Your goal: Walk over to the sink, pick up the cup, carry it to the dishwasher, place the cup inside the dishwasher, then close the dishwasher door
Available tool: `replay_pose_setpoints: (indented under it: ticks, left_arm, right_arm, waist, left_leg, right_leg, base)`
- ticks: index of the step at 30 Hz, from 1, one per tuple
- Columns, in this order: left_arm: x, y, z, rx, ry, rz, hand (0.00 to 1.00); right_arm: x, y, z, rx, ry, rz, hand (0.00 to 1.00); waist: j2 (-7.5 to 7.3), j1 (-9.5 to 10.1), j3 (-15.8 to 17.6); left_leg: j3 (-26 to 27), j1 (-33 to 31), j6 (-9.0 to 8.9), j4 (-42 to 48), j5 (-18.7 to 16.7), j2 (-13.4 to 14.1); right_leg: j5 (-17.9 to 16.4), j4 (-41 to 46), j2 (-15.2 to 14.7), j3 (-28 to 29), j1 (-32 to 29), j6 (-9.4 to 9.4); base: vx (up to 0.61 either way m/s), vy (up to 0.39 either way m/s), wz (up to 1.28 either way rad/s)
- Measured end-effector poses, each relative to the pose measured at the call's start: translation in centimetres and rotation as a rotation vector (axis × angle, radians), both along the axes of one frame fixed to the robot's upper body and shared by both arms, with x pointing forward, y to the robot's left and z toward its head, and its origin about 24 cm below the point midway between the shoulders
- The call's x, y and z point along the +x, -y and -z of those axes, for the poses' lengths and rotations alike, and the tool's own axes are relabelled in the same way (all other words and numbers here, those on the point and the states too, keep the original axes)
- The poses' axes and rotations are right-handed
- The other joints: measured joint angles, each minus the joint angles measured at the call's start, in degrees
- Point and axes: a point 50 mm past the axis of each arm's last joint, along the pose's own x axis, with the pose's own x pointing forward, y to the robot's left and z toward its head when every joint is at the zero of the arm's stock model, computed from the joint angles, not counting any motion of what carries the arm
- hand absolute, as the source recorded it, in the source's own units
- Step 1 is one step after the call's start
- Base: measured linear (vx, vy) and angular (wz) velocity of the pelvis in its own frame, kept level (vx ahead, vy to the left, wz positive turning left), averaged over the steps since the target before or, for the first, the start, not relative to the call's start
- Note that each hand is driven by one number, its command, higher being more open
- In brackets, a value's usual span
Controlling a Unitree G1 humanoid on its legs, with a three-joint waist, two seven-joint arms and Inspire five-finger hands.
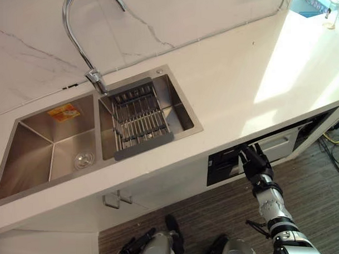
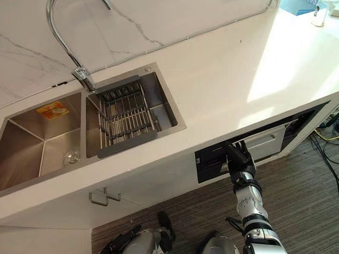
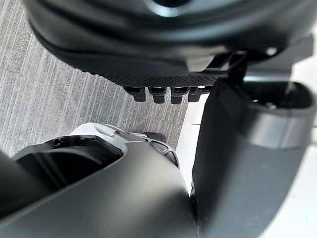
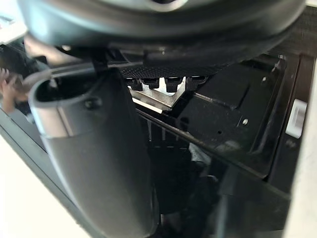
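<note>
The dishwasher (image 1: 281, 142) sits under the white counter at the right, its dark door ajar at the top so that a pale inner part shows. My right hand (image 1: 253, 162) reaches up to the door's upper edge. In the right wrist view its straight fingers (image 4: 153, 83) rest against the dark door panel (image 4: 237, 104) and hold nothing. My left hand (image 1: 131, 249) hangs low by my side with relaxed fingers (image 3: 161, 93) over the floor, also holding nothing. To the left lies the steel double sink (image 1: 26, 160).
A drain rack (image 1: 138, 119) spans the sink's right basin under a curved faucet (image 1: 71, 30). A small clear container (image 1: 329, 15) stands at the counter's far right corner. A cabinet handle (image 1: 112, 200) sticks out below the sink. Striped grey floor (image 1: 217, 214) lies before the cabinets.
</note>
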Motion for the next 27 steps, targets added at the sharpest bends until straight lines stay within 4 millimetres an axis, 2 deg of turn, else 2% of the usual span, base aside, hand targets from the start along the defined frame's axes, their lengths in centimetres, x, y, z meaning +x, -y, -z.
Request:
replay_pose_setpoints:
  ticks: [2, 5, 7, 8, 9, 11, 14, 15, 17, 18, 19, 20, 22, 24, 25, 26, 27]
  left_arm:
    - [-0.1, 0.0, 0.0, -0.008, 0.003, -0.019, 1.00]
    - [-0.1, 0.1, 0.0, -0.027, 0.020, -0.074, 1.00]
    - [0.0, 0.6, 0.1, -0.047, 0.035, -0.098, 1.00]
    - [0.0, 0.6, 0.1, -0.053, 0.040, -0.102, 1.00]
    - [0.0, 0.6, 0.1, -0.062, 0.047, -0.104, 1.00]
    - [0.0, 0.4, 0.1, -0.059, 0.041, -0.097, 1.00]
    - [-0.1, -0.9, -0.1, -0.073, 0.028, -0.080, 1.00]
    - [0.0, -1.2, -0.1, -0.074, 0.028, -0.080, 1.00]
    - [0.3, -2.4, -0.4, -0.070, 0.031, -0.096, 1.00]
    - [0.3, -2.5, -0.4, -0.070, 0.034, -0.097, 1.00]
    - [0.5, -2.7, -0.5, -0.083, 0.041, -0.106, 1.00]
    - [0.6, -2.7, -0.5, -0.084, 0.035, -0.101, 1.00]
    - [0.3, -2.7, -0.4, -0.097, -0.014, -0.068, 1.00]
    - [0.4, -2.6, -0.4, -0.097, -0.031, -0.027, 1.00]
    - [0.6, -2.6, -0.4, -0.096, -0.039, -0.003, 1.00]
    - [0.6, -2.5, -0.4, -0.095, -0.045, 0.005, 1.00]
    - [0.9, -2.6, -0.4, -0.086, -0.051, 0.022, 1.00]
  right_arm:
    - [-0.8, -0.6, 0.5, -0.094, -0.038, -0.104, 1.00]
    - [-4.3, -3.3, 3.3, -0.214, -0.163, -0.388, 1.00]
    - [-8.9, -5.6, 7.3, -0.191, -0.360, -0.517, 1.00]
    - [-10.1, -6.1, 8.2, -0.165, -0.409, -0.517, 1.00]
    - [-11.0, -6.0, 9.0, -0.168, -0.466, -0.515, 1.00]
    - [-11.4, -4.9, 9.2, -0.164, -0.464, -0.399, 1.00]
    - [-13.9, -2.1, 9.8, -0.239, -0.520, -0.181, 1.00]
    - [-14.4, -1.7, 9.9, -0.252, -0.540, -0.154, 1.00]
    - [-16.8, -0.4, 10.4, -0.285, -0.639, -0.062, 1.00]
    - [-17.0, -0.3, 10.5, -0.286, -0.648, -0.050, 1.00]
    - [-18.4, 0.5, 10.7, -0.306, -0.709, -0.007, 1.00]
    - [-18.8, 0.9, 10.7, -0.315, -0.732, 0.009, 1.00]
    - [-20.5, 1.6, 11.0, -0.316, -0.829, 0.034, 1.00]
    - [-21.6, 0.9, 11.6, -0.264, -0.910, 0.028, 1.00]
    - [-21.8, -0.1, 12.1, -0.203, -0.940, 0.024, 1.00]
    - [-21.8, -0.5, 12.2, -0.167, -0.944, 0.040, 1.00]
    - [-21.3, -1.1, 12.3, -0.140, -0.941, 0.034, 1.00]
  waist:
    - [-0.20, -0.23, 0.1]
    - [-0.76, -0.42, 0.4]
    - [-1.01, -0.21, 0.3]
    - [-1.08, -0.03, 0.3]
    - [-1.46, 0.54, 0.3]
    - [-2.20, 0.24, 0.2]
    - [-6.20, -0.35, -0.3]
    - [-6.88, -0.46, -0.5]
    - [-10.11, -1.12, -1.6]
    - [-10.44, -1.24, -1.8]
    - [-11.54, -1.78, -2.5]
    - [-11.61, -1.81, -2.5]
    - [-11.74, -2.41, -2.5]
    - [-11.70, -2.72, -2.5]
    - [-11.00, -3.44, -2.6]
    - [-10.59, -3.91, -2.5]
    - [-10.47, -4.69, -2.4]
  left_leg:
    - [0.1, 0.1, -0.03, 0.1, 0.0, 0.2]
    - [0.0, -0.4, -0.14, 0.6, 0.0, 0.7]
    - [0.0, -0.4, -0.49, 0.3, 0.3, 0.5]
    - [0.0, -0.5, -0.68, 0.1, 0.4, 0.3]
    - [0.3, -0.6, -1.23, -0.4, 0.8, -0.5]
    - [0.4, -0.1, -1.10, -0.9, 2.0, -1.3]
    - [2.7, 2.2, -0.60, -1.1, 0.0, -3.4]
    - [3.1, 2.4, -0.60, -1.1, -0.5, -3.6]
    - [4.0, 3.1, -0.14, -1.3, -1.8, -4.5]
    - [4.1, 3.2, 0.00, -1.4, -1.9, -4.6]
    - [4.5, 4.0, 0.30, -2.1, -2.8, -5.6]
    - [4.6, 4.5, 0.73, -2.6, -3.1, -6.1]
    - [3.8, 6.9, 1.47, -3.6, -3.9, -7.9]
    - [1.4, 8.7, 2.34, -4.3, -4.4, -8.8]
    - [-0.9, 9.4, 2.65, -4.6, -4.3, -8.3]
    - [-1.9, 9.4, 2.62, -4.4, -4.3, -7.8]
    - [-3.9, 9.4, 2.43, -4.2, -4.2, -7.0]
  right_leg:
    - [-0.5, 0.1, 0.2, -0.1, -0.2, -0.53]
    - [-1.6, 0.5, 0.1, -1.3, 0.0, -0.41]
    - [-2.5, 1.1, -0.6, -3.0, 0.7, 0.41]
    - [-2.8, 1.4, -0.9, -3.3, 0.7, 0.69]
    - [-3.1, 2.5, -2.0, -3.0, -0.1, 0.99]
    - [-3.4, 4.2, -3.6, -3.3, 0.1, 1.46]
    - [-2.9, 4.2, -5.8, -1.5, 1.1, 3.49]
    - [-2.7, 4.1, -6.0, -1.1, 1.0, 3.74]
    - [-2.4, 4.0, -6.7, 0.0, 0.9, 4.29]
    - [-2.4, 4.1, -6.9, 0.2, 0.9, 4.35]
    - [-2.6, 5.3, -8.1, 0.8, 0.9, 4.93]
    - [-2.5, 6.5, -8.8, 1.3, 0.8, 4.94]
    - [-2.4, 12.6, -11.5, 6.0, 0.1, 4.69]
    - [-1.3, 17.1, -12.2, 11.8, -0.7, 2.99]
    - [-2.3, 18.2, -11.5, 15.0, -1.6, 2.88]
    - [-3.6, 16.4, -10.3, 16.4, -1.5, 3.78]
    - [-4.2, 12.7, -7.9, 19.1, -1.7, 4.20]
  base:
    - [0.02, -0.080, 0.03]
    - [0.05, -0.064, 0.22]
    - [0.10, -0.038, 0.41]
    - [0.13, -0.002, 0.24]
    - [0.14, 0.041, 0.11]
    - [0.14, 0.058, 0.13]
    - [0.18, 0.118, -0.16]
    - [0.14, 0.122, -0.33]
    - [0.12, 0.099, -0.22]
    - [0.14, 0.117, -0.16]
    - [0.08, 0.081, -0.10]
    - [0.08, 0.107, -0.05]
    - [0.08, 0.095, 0.23]
    - [0.16, 0.063, 0.59]
    - [0.16, 0.008, 0.67]
    - [0.13, -0.037, 0.87]
    - [0.09, -0.076, 0.84]
